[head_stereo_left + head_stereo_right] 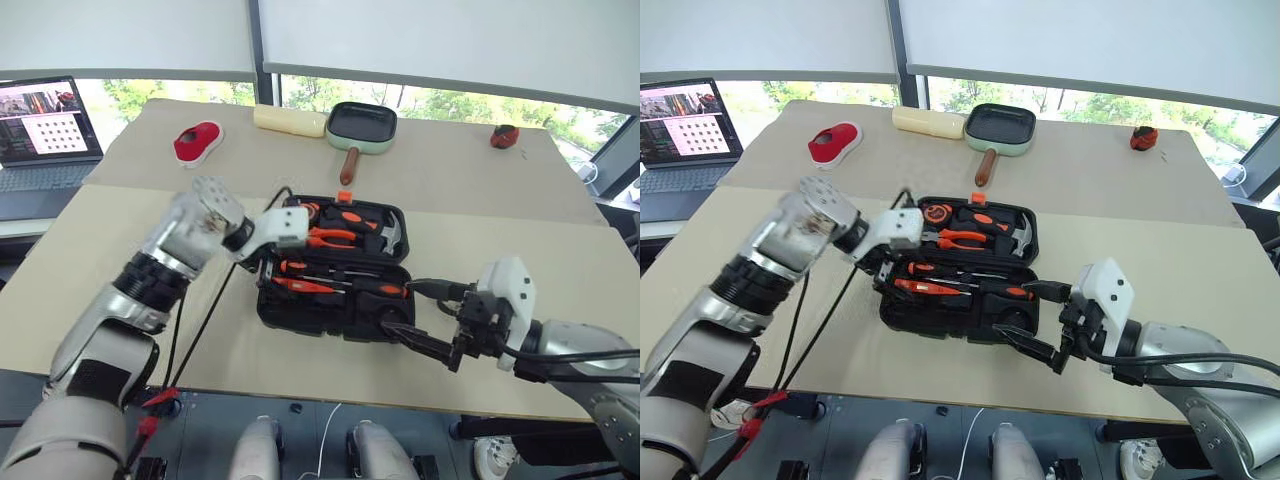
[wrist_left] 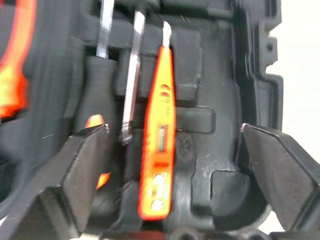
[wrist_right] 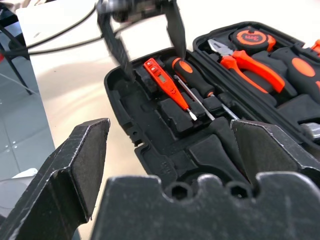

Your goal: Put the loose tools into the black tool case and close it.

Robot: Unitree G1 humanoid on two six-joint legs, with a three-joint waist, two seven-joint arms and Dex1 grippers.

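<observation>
Though open, black tool case (image 1: 335,310) tool-filled

Lab or office: laptop (image 1: 45,135) (grid onscreen), windows (image 1: 420,100), blinds.

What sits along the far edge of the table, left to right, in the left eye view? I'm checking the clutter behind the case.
Laptop → red shoe → cream block → green-rimmed pan → small red-and-black object.
</observation>
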